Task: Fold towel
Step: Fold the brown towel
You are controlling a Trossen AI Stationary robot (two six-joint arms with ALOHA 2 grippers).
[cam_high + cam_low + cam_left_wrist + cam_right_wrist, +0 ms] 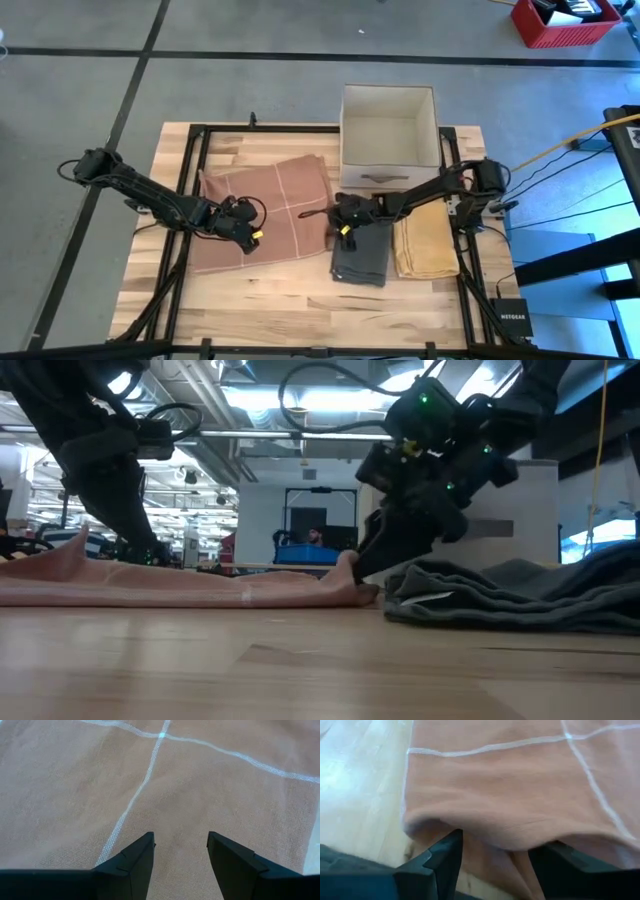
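Observation:
A reddish-brown towel [265,205] with thin white lines lies spread flat on the wooden table [290,305]. My left gripper [248,236] stands open over the towel's near left part, slanting down, with cloth [180,795] under and between its fingers [135,862]. My right gripper [340,222] is open at the towel's right edge, coming from the right. That edge [485,827] is humped up just ahead of its fingers. My left gripper's open fingertips [150,840] stand low over the flat towel; I cannot tell whether they touch it. My right gripper slants down from the table's right at the towel's right edge [349,566]. The edge rises in a small hump against the open fingers [445,852], cloth lying between them; the far left corner also sticks up.
A folded grey towel [362,258] and a folded yellow towel [425,245] lie side by side just right of the right gripper. An open white box [390,135] stands at the far edge. Bare wood lies along the near edge.

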